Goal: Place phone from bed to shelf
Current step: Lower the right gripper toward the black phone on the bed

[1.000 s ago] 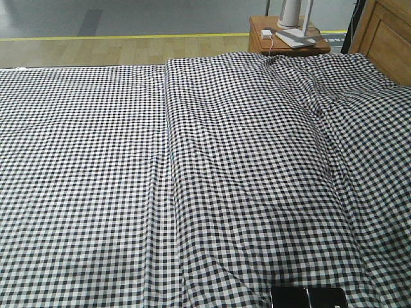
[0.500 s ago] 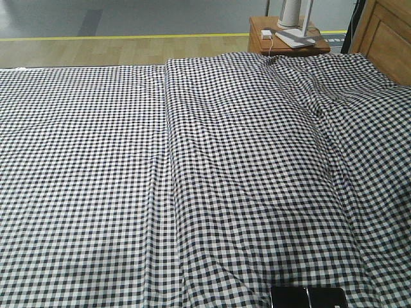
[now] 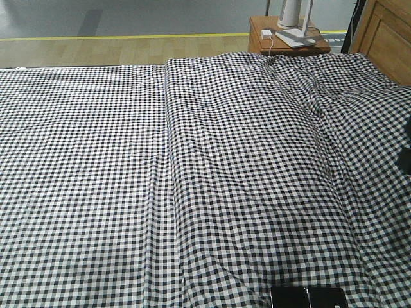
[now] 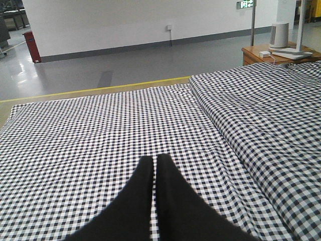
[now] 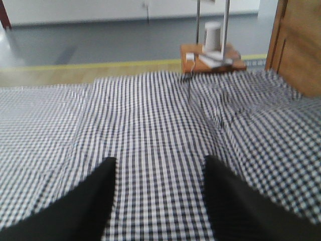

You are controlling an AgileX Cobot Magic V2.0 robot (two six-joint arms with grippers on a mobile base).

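Gingham bed (image 3: pixel 192 160) holds the phone (image 3: pixel 308 298) at 5 o'clock; left gripper (image 4: pixel 155 163) clenched empty, right gripper (image 5: pixel 159 165) released

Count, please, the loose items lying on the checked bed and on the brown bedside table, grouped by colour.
Black: 1, the slim black glossy phone on the black-and-white gingham bed.
White: 3, an upright white cylinder, a small white block and a flat white base, all on the brown wooden bedside table.
Total: 4.
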